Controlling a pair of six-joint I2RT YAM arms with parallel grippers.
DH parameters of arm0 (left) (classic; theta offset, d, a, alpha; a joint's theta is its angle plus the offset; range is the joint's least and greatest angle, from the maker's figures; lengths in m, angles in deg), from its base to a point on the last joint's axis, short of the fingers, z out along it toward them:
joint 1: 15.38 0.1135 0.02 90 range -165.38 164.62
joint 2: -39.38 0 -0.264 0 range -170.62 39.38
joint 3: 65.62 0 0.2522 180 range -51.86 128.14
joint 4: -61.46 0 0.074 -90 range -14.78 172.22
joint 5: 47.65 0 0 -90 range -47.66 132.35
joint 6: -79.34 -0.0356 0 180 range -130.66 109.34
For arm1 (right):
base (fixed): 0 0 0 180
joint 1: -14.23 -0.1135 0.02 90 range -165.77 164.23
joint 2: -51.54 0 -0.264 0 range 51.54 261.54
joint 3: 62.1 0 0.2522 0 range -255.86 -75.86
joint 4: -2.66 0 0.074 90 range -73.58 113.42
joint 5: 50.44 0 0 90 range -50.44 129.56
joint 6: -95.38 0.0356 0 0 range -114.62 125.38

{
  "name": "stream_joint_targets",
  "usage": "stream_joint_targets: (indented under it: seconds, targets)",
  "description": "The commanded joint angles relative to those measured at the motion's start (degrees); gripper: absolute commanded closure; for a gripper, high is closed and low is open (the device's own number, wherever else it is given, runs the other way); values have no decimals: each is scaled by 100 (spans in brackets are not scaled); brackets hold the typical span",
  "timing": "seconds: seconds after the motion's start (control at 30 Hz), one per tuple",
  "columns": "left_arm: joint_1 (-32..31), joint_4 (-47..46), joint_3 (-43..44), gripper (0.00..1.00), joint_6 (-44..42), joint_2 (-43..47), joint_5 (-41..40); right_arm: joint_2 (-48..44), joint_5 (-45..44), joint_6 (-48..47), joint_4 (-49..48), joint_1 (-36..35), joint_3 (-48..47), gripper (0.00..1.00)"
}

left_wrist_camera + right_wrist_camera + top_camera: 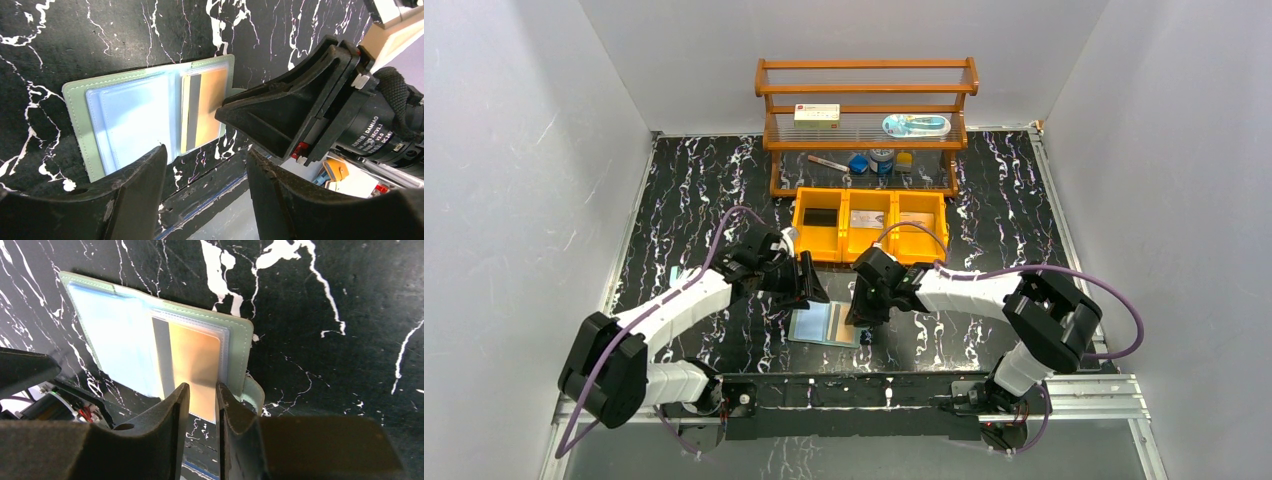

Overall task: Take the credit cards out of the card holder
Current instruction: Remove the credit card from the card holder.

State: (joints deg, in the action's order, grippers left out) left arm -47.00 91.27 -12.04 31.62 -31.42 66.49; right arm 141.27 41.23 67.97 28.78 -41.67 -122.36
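Right fingers (201,390) fill the right wrist view: narrow gap between them, lined up on the near edge of the orange-tan card (192,365). Can't tell if either one touches it; not a pinch as far as I can see.

Left fingers (205,155) are spread wide, holding nothing, hovering over the near edge of the card holder (125,110). My read: left is placed to pin the holder down while right draws the card out, otherwise the whole holder would slide.

Holder lies open and flat on the desk (984,200), pockets up, between the two arms near their grippers. That gives straight access to the sleeves.

Contents:
- right half: orange-tan card with a grey magnetic stripe, seated in the pocket
- left half: pale blue sleeves, look empty

Orange bin (871,225) sits further back, three compartments: dark flat item in the left one, pale flat items in the other two, too small to identify.

No card looks out of the holder yet; extraction step just starting.
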Motion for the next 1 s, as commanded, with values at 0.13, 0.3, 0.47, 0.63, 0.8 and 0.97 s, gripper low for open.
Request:
stream_joint_targets:
  seconds: [0.13,0.3,0.47,0.63,0.8,0.97]
  targets:
    - [6,-58,-88,47,-170,-296,527,257,-193,-67,121,-14,-174,74]
    - [5,-85,-94,51,-197,-439,627,362,-175,-13,13,-9,-166,80]
    - [-26,-129,-170,54,-184,-599,620,422,-186,-9,-24,-8,-207,82]
    - [-75,-133,-272,56,-153,-733,540,466,-85,-7,-125,20,-217,82]
    - [-160,-320,-314,58,-128,-996,591,478,-27,-5,-189,62,-203,82]
    - [-227,-469,-369,62,-33,-1112,565,477,54,16,-261,95,-172,81]
